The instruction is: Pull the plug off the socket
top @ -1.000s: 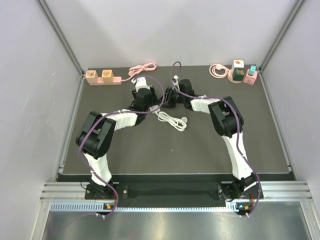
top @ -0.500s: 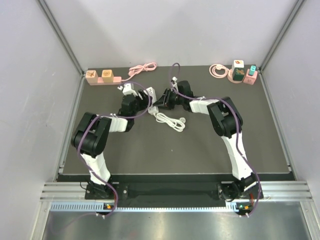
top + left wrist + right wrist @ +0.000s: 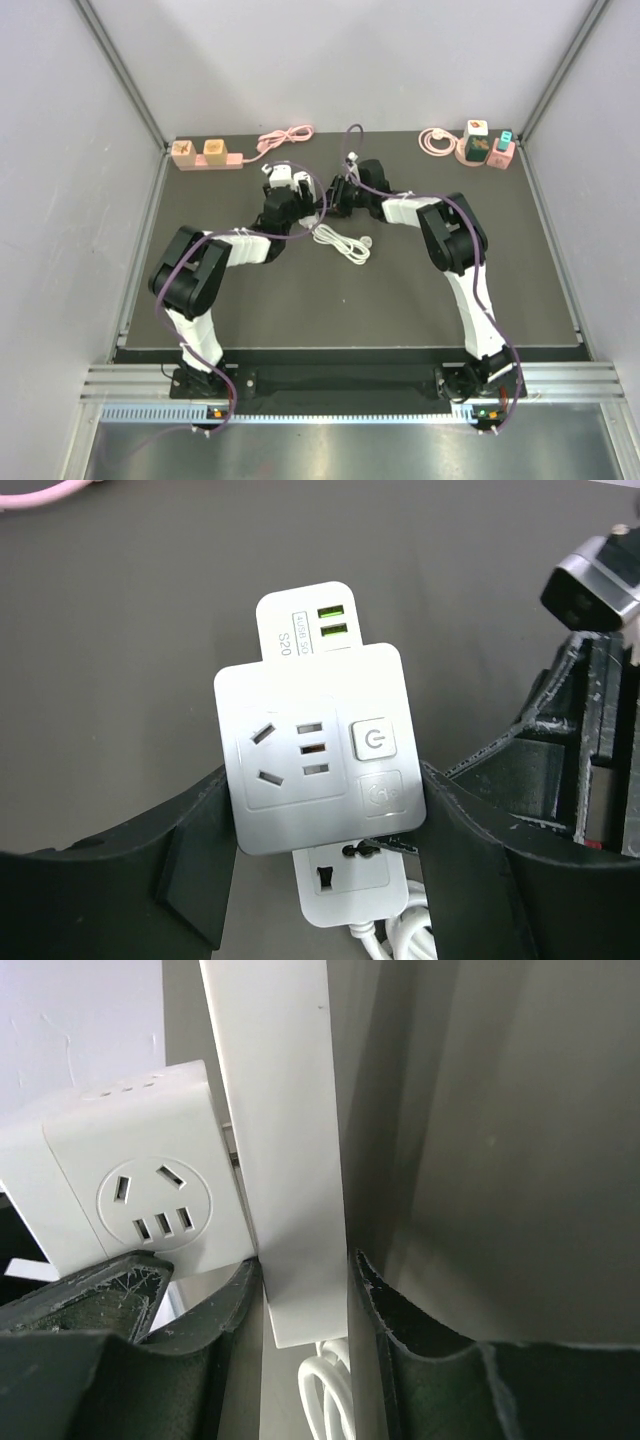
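Observation:
A white square plug adapter (image 3: pixel 315 745) with a power button sits against the face of a white power strip (image 3: pixel 345 880); green USB ports show at the strip's far end. My left gripper (image 3: pixel 322 780) is shut on the adapter's two sides. In the right wrist view the strip (image 3: pixel 290 1160) stands edge-on, and my right gripper (image 3: pixel 305 1270) is shut on it, with the adapter (image 3: pixel 130 1190) at its left face. In the top view both grippers meet at the back middle, the left (image 3: pixel 305 203) and the right (image 3: pixel 332 198).
The strip's white cable (image 3: pixel 345 243) lies coiled just in front of the grippers. A pink strip with orange plugs (image 3: pixel 205 153) and pink cable (image 3: pixel 285 137) lie back left. A pink cable coil (image 3: pixel 435 140) and pink-teal sockets (image 3: pixel 485 148) stand back right.
The left arm's wrist swung left half a second ago and has come back right to where it was a second ago. The right arm has barely moved.

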### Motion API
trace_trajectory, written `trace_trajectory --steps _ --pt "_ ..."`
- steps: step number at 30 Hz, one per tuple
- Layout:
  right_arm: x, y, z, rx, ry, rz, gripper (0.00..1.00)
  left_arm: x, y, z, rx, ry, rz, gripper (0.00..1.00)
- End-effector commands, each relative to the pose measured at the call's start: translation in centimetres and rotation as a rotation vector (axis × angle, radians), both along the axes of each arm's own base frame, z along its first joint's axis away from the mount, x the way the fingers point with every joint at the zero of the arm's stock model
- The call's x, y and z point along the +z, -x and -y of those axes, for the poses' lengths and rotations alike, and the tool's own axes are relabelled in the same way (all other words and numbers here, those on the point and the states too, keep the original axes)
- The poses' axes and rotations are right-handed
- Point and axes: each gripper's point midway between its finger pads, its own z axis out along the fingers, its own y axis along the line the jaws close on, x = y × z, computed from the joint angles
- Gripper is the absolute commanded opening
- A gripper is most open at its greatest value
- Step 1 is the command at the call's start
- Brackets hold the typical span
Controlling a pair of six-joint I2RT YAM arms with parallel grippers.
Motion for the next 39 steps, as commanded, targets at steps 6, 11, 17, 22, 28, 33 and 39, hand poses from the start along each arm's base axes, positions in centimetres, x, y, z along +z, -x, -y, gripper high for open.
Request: trace_trajectory --steps 6,11,17,22,28,33,39 --pt "-5.6 -1.9 3.4 -0.2 0.206 -0.1 0.0 14.4 0.2 3.2 -0.087 0.332 0.238 0.0" --pt "-5.7 -1.6 2.9 -0.19 0.265 -0.075 0.0 16.2 -2.3 2.4 -0.049 0.462 0.14 0.0" --pt "-5.7 -1.3 2.5 -0.172 0.225 -0.088 0.0 19.8 -2.9 2.5 -0.105 0.323 0.239 0.0" --pt "-5.6 -1.5 2.2 -0.174 0.21 -0.094 0.0 17.5 -4.7 3.0 -0.03 0.262 0.002 0.0" --pt "-5.6 -1.2 1.8 -0.168 0.139 -0.122 0.0 18.1 -1.9 5.1 -0.138 0.219 0.132 0.0" --pt "-4.9 -1.6 1.4 -0.137 0.125 -0.083 0.0 17.8 0.2 2.6 -0.012 0.159 0.039 0.0" --pt "-3.9 -2.0 0.4 -0.074 0.1 -0.036 0.01 17.3 6.0 1.5 -0.116 0.121 -0.065 0.0"
